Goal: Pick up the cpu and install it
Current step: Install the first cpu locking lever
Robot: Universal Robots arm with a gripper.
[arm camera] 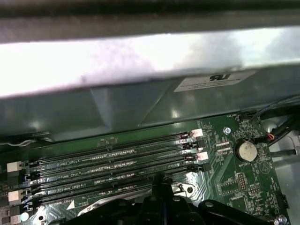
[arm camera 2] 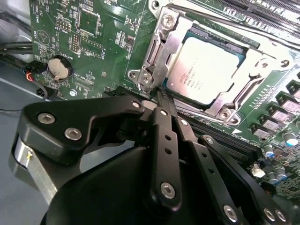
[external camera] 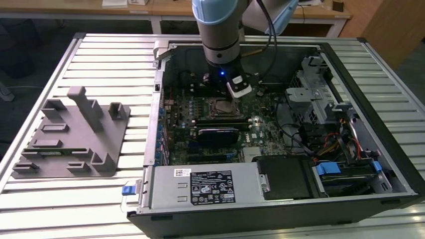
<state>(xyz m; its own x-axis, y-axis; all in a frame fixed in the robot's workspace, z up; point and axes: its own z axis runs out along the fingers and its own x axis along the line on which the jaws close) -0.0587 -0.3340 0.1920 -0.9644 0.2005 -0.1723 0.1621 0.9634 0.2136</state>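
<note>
The cpu (arm camera 2: 206,70), a square chip with a silvery top, lies flat in the motherboard socket, with the metal socket frame (arm camera 2: 161,42) around its edges. In the exterior view the cpu (external camera: 222,106) sits mid-board inside the open computer case. My gripper (arm camera 2: 159,96) is shut with nothing between its fingers. Its tip is at the socket frame's corner, just beside the cpu. From outside, the gripper (external camera: 235,93) hangs just behind the socket. The fingers (arm camera: 161,183) also show in the first wrist view, close to the memory slots.
The computer case (external camera: 371,59) lies open on a slatted metal table, with a power supply (external camera: 206,186) at the front and a drive cage (external camera: 325,99) at the exterior view's right. A grey fixture block (external camera: 73,134) stands at the left. Memory slots (arm camera: 117,159) and a coin battery (arm camera 2: 60,68) flank the socket.
</note>
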